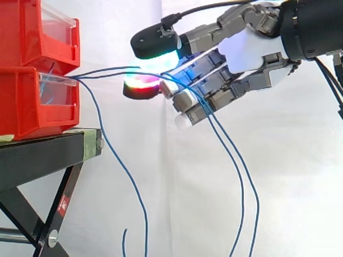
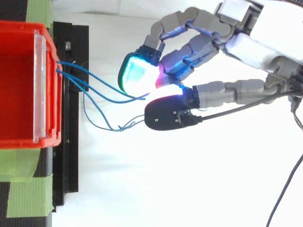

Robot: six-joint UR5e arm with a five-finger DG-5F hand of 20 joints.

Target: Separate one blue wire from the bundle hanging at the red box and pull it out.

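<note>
Two red bins (image 1: 32,64) are sitting stacked at the left on a black stand (image 1: 37,152), with a white curtain (image 1: 300,187) hanging behind everything. In the top view, strips of green tape (image 2: 26,198) are lying across the stand beside the bin. Each bin is showing a clear front panel.

The blue wires (image 1: 107,72) are coming out of the front of the lower bin. In the side view, one strand is dropping from the bin in a long curve past the edge of the stand toward the bottom of the view. Two more strands are running nearly level to the right, away from the bin and between the robot's fingertips. Past the fingertips these two are passing in front of the fingers (image 1: 214,91) and hanging down side by side at the right.

The hand (image 1: 246,51) is reaching in from the right, level with the lower bin and well apart from it. Its thumb and fingers are standing apart, with the two level strands running loosely between the glowing pads (image 2: 137,73); the pads are shining cyan, green and red. The other fingers are stretching out below, slightly bent, with no wire between them. In the top view, further strands are looping loosely between the bin and the thumb, one ending in a small curl just beside the thumb's black tip.
</note>
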